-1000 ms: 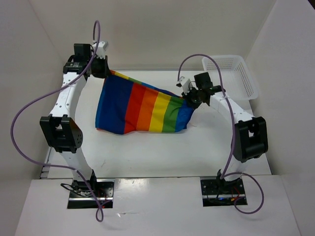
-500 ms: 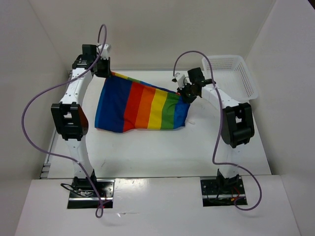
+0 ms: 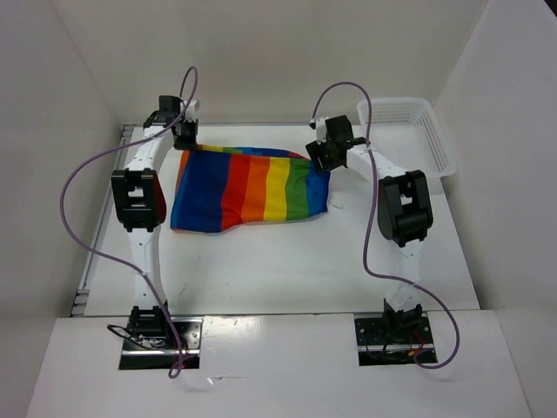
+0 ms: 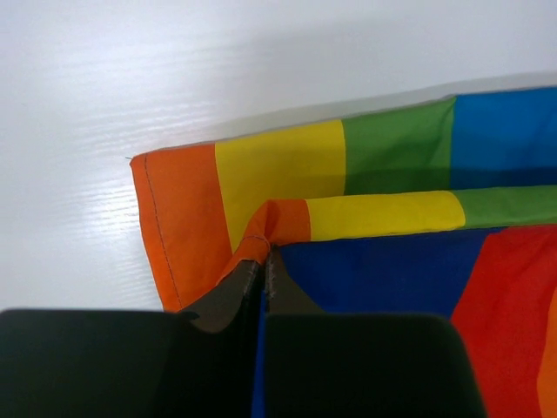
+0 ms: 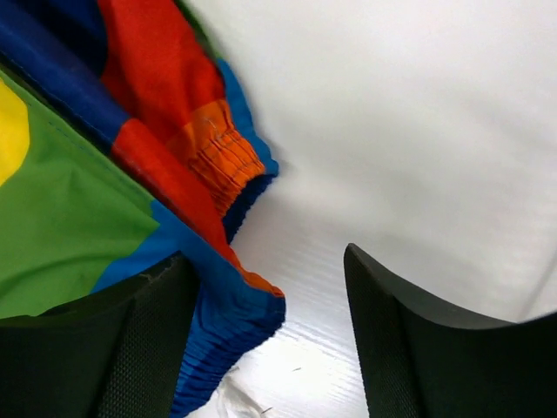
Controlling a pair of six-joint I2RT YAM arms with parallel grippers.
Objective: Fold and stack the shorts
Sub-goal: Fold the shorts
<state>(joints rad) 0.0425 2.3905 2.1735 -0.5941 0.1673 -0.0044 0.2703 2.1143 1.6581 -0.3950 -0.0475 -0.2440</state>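
Note:
The rainbow-striped shorts (image 3: 248, 187) lie flat on the white table (image 3: 287, 261), folded over, with the blue stripe at the left and the green and blue end at the right. At their far left corner my left gripper (image 3: 184, 139) is shut, pinching an orange hem corner of the shorts (image 4: 383, 157) at the fingertips of the left gripper (image 4: 263, 261). At the far right corner my right gripper (image 3: 318, 152) stands open. In the right wrist view the gathered waistband of the shorts (image 5: 104, 200) lies loose against the left finger of the right gripper (image 5: 265, 252).
A white mesh basket (image 3: 409, 131) stands at the back right corner, right of the right arm. White walls close in the table on the left, back and right. A thin white drawstring (image 3: 335, 205) trails off the shorts' right edge.
Both arms have carried the shorts toward the back and lowered them flat onto the table. The right gripper has opened and let go of its corner; the left stays shut.

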